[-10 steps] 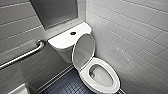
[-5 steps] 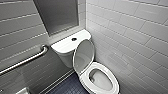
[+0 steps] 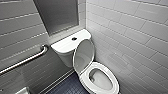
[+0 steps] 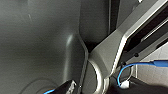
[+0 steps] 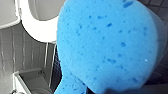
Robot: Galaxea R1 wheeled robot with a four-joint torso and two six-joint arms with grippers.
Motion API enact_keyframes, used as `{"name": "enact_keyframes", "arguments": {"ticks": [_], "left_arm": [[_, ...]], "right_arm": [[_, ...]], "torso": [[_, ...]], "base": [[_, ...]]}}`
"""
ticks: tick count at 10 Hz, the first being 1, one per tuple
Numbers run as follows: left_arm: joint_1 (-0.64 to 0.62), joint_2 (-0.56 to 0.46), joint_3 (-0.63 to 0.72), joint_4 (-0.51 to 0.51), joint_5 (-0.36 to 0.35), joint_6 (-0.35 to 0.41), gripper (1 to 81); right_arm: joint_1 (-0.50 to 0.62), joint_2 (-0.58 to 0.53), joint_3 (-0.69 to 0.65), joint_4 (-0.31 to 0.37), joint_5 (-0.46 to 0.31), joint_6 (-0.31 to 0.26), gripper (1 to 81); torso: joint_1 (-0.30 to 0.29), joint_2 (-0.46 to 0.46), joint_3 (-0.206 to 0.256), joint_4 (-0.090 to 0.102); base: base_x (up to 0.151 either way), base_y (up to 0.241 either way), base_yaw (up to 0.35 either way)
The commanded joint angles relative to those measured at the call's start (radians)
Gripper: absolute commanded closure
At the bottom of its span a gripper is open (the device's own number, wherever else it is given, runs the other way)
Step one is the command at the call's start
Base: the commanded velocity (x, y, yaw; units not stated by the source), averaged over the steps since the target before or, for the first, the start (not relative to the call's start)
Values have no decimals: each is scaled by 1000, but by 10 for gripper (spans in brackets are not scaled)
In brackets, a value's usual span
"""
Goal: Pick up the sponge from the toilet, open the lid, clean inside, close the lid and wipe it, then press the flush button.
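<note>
Grey tiles | lid raised | toilet rim cropped — sponge too

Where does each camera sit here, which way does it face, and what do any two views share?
Head view: high up, facing forward and down at the toilet, its lid raised, and a wall grab bar.
Left wrist view: on the left arm, facing the robot's own grey casing and blue cable.
Right wrist view: on the right arm, close behind the sponge.
Shared: head and right wrist views both show the toilet.
</note>
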State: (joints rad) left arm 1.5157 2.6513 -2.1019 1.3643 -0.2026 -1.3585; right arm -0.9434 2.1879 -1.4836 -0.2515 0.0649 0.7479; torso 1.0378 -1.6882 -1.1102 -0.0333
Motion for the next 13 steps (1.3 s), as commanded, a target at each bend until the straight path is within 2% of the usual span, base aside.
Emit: {"name": "enact_keyframes", "arguments": {"ticks": [1,3,6,7,10,11,12,13], "left_arm": [[22,-8,8,-4,20,4,10],[24,15,-10,1,20,4,10],[36,81,-102,9,17,6,10],[39,99,-131,12,17,6,10],[45,109,-142,12,17,6,10],[45,109,-142,12,17,6,10],[47,110,-142,12,17,4,10],[47,110,-142,10,18,4,10]], "right_arm": [[240,-51,120,-25,-124,4,811],[362,-8,119,-22,-203,7,811],[488,85,66,-22,-309,48,811],[521,127,40,-23,-318,64,811],[580,232,-41,-18,-359,68,811],[593,264,-70,-20,-361,85,811],[611,304,-108,-20,-362,106,811],[634,344,-148,-18,-362,122,811]], "torso": [[0,0,0,0],[0,0,0,0],[0,0,0,0],[0,0,0,31],[0,0,0,89],[0,1,0,55],[0,1,0,74],[0,1,0,83]], "base": [[0,0,0],[0,0,0],[0,0,0],[0,0,0],[0,0,0],[0,0,0],[0,0,0],[0,0,0]]}}
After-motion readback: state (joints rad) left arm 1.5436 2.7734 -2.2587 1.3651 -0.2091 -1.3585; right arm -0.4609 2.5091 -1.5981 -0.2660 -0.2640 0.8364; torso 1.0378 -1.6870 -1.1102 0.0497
